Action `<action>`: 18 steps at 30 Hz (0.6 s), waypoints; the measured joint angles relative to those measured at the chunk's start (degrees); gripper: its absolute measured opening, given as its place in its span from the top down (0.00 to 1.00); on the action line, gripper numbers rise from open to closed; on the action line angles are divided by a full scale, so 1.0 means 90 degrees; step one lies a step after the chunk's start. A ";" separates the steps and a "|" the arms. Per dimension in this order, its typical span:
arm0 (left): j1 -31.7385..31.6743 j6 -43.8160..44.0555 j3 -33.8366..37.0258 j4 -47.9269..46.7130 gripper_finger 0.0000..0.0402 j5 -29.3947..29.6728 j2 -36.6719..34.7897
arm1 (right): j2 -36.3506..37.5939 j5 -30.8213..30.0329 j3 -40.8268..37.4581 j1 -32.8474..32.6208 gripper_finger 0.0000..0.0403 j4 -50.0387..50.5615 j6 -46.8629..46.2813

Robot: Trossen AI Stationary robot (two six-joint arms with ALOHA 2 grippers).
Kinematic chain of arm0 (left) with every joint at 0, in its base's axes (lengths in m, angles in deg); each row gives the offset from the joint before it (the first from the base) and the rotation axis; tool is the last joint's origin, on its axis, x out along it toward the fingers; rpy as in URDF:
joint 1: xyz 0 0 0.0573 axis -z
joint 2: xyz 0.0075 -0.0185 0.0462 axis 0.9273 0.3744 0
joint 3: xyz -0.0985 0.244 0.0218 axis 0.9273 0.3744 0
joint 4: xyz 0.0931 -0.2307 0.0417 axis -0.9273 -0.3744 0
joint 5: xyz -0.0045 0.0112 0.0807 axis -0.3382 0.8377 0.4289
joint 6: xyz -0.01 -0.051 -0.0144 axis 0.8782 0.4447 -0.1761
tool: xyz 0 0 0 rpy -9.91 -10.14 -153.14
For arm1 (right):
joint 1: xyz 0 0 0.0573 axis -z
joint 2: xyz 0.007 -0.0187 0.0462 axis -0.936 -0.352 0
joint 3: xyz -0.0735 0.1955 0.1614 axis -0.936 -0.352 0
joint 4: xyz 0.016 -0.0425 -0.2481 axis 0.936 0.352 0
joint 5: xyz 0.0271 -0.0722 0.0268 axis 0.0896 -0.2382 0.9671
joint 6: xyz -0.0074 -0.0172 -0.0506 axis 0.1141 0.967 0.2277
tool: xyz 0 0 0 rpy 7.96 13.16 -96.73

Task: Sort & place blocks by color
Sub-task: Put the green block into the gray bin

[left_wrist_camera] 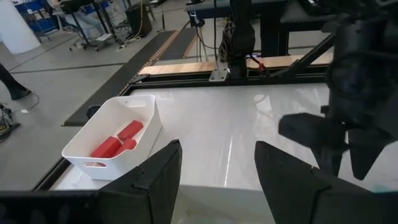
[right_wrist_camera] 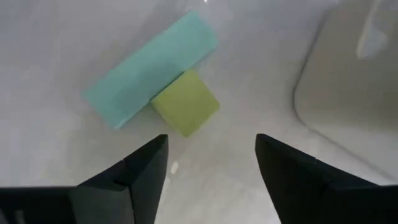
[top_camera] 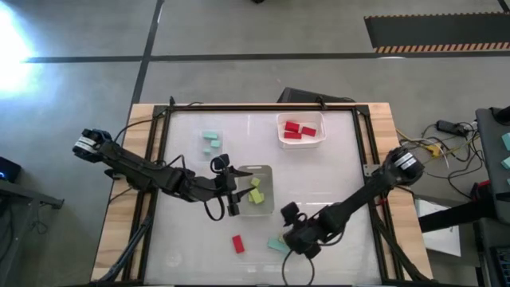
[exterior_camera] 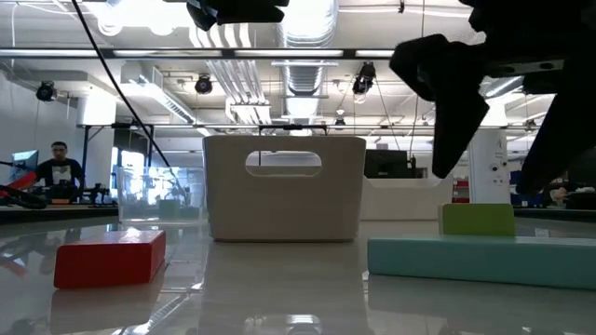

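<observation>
Right hand [right_wrist_camera: 211, 171]: hangs low over the near part of the surface [top_camera: 319, 167], fingers [right_wrist_camera: 134, 174] spread apart with nothing between them.
Teal block [right_wrist_camera: 149, 68]: lies flat on the surface just ahead of the right hand's fingertips, outside the gap.
Yellow-green block [right_wrist_camera: 185, 102]: touches the teal block's long side, on the side nearer the right hand, roughly in line with the gap between the fingers and clear of them.
Loose red block [top_camera: 237, 243]: on the surface well off to the left of the right hand, beyond the teal block.
Left hand [left_wrist_camera: 217, 171]: held at the grey container [top_camera: 256, 191] in the middle of the surface; fingers parted with empty space between them in the wrist view.
Yellow-green blocks in the container [top_camera: 256, 191]: just beside the left hand, inside the grey container.
Teal blocks [top_camera: 211, 141]: in a clear container near the far left corner, apart from the left hand.
White bin [left_wrist_camera: 146, 127]: ahead of the left hand, well apart from it, with red blocks [left_wrist_camera: 118, 140] lying inside.
Low view: the loose red block stands left, the teal block with the yellow-green block behind it right, a container between them farther back.
</observation>
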 joint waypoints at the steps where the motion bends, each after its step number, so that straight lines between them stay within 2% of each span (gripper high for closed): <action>1: 0.0000 0.0000 0.0000 -0.0002 0.53 -0.0003 0.0000 | -0.0103 0.0015 0.0147 0.0003 0.42 0.0144 0.0179; 8: -0.0007 -0.0005 0.0000 -0.0005 0.53 -0.0014 0.0000 | -0.0698 0.0745 0.0865 0.0187 0.41 0.0522 0.1285; 14: -0.0005 -0.0005 0.0000 -0.0005 0.53 -0.0013 0.0000 | -0.1070 0.1364 0.1187 0.0446 0.43 0.0764 0.1650; 18: -0.0005 -0.0005 0.0000 -0.0012 0.53 -0.0011 0.0000 | -0.1118 0.1515 0.1233 0.0576 0.45 0.0798 0.1725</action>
